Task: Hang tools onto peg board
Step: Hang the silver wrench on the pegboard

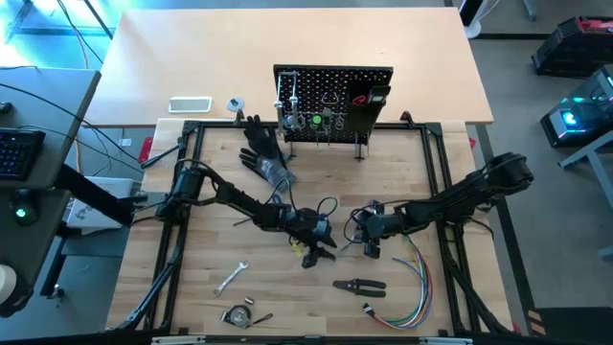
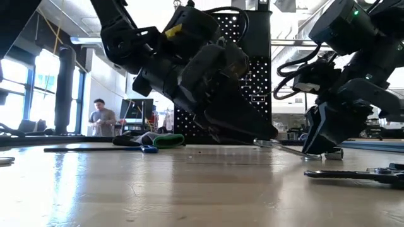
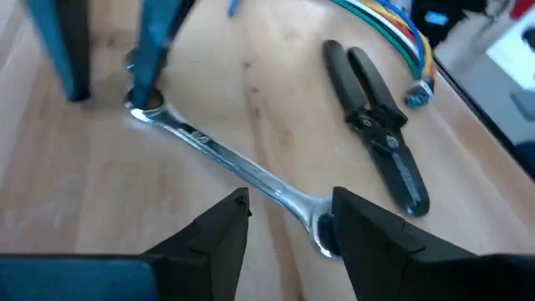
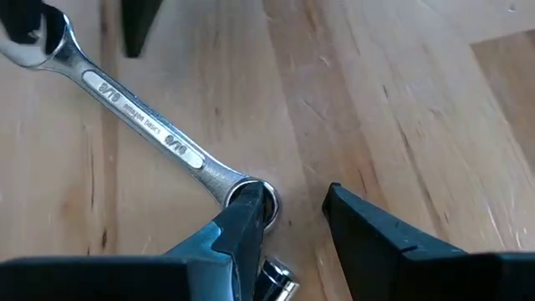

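Both grippers, left gripper (image 3: 284, 221) and right gripper (image 4: 288, 221), stand apart at opposite ends of the tilted silver combination wrench (image 3: 230, 159); closing together could skid it across the wooden surface (image 4: 401, 100).

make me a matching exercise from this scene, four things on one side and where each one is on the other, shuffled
Things:
1. silver wrench
2. black pliers
3. bundle of coloured wires
4. peg board

Places:
A. upright at the far edge of the wooden work surface
B. tilted between the left gripper and the right gripper, one end at each
C. curled near the front right of the table
D. flat on the table in front of the two grippers, left of the wires

Pairs: 1-B, 2-D, 3-C, 4-A
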### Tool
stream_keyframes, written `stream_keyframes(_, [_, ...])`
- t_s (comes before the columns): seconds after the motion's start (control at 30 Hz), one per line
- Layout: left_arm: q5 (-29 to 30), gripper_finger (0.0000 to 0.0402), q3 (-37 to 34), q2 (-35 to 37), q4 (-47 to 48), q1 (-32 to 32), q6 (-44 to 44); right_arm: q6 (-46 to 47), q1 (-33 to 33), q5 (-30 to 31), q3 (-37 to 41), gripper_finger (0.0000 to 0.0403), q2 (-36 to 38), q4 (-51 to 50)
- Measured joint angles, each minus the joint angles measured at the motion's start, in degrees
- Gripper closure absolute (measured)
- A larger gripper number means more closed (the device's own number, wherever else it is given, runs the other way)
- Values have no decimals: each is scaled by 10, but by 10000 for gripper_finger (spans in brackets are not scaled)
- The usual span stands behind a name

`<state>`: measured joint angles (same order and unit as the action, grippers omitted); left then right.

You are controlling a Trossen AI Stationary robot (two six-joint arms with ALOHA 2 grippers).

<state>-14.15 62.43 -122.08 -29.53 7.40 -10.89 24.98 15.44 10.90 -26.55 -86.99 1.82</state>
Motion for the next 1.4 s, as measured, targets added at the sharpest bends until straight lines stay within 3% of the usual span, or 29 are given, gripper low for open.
stream_keyframes(0.27, [59,188,0,0,16,0,-11,42,-1,37,0,270,-2,18])
stream_keyframes(0.47, [71,151,15,0,54,1,-10,69,-1,77,0,270,-3,26])
stream_keyframes(0.67, [75,147,52,1,155,1,32,78,-1,77,0,270,-2,28])
stream_keyframes(0.87, [115,147,76,4,251,1,71,83,11,60,-1,270,-2,24])
stream_keyframes(1.4, [150,147,82,91,280,-22,112,105,39,40,-1,270,-2,19])
